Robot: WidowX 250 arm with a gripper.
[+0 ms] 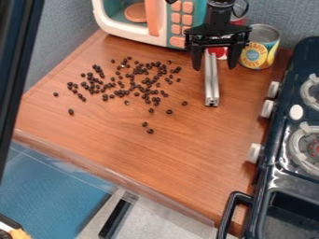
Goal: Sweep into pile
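Observation:
The black gripper (215,66) hangs at the top of the camera view, right of centre, in front of the toy microwave. It stands open, its two fingers wide apart. Between them in the view is a narrow silvery metal bar (211,85), running toward the camera, with visible gaps to either finger; whether it rests on the table I cannot tell. Many small dark beads (147,81) lie scattered on the brown wooden table (168,158), left of the bar, with a few stray ones nearer the front.
A toy microwave (115,29) stands at the back. A yellow-labelled can (259,49) is right of the gripper, with a red and white can partly hidden behind it. The dark toy stove (274,135) with white knobs and a black handle lines the right side. The table's front edge slants across below.

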